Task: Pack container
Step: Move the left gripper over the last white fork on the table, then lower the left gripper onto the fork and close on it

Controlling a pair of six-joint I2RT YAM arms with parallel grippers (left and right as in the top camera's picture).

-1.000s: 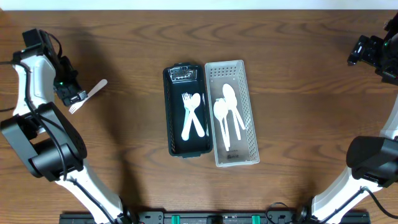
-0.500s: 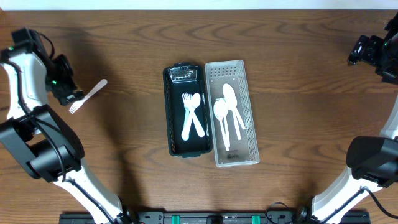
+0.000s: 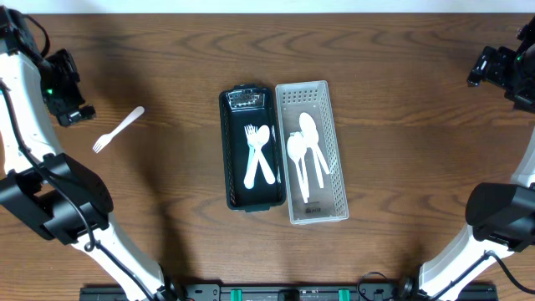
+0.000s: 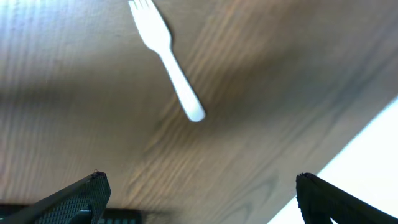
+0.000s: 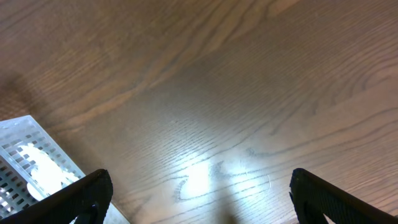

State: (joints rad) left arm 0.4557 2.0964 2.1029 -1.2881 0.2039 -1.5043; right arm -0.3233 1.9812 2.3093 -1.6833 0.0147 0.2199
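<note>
1. The loose white fork [image 3: 118,129] lies flat on the wooden table [image 3: 167,50], well apart from the black container [image 3: 236,171] on its left side; the left gripper [image 4: 199,198] is farther from the container than the fork, near it but not touching.
2. The left gripper's fingers [image 4: 87,194] are spread wide with nothing between them; the fork lies ahead of them on bare wood.
3. The right gripper [image 5: 199,199] is far to the container's right, beyond the white perforated tray [image 3: 333,180]; its fingers also stand wide apart and hold nothing.
4. The container holds a white fork and spoon [image 3: 256,155], crossed; the tray touches the container's right wall and holds several white spoons [image 3: 305,149].
5. A pale label [image 3: 245,100] sits at the container's far end; its writing is too small to read.
6. The loose fork's tines are cut off by the top edge of the left wrist view; the right wrist view shows only a corner of the tray; only the tips of each gripper's fingers show in the wrist views.
</note>
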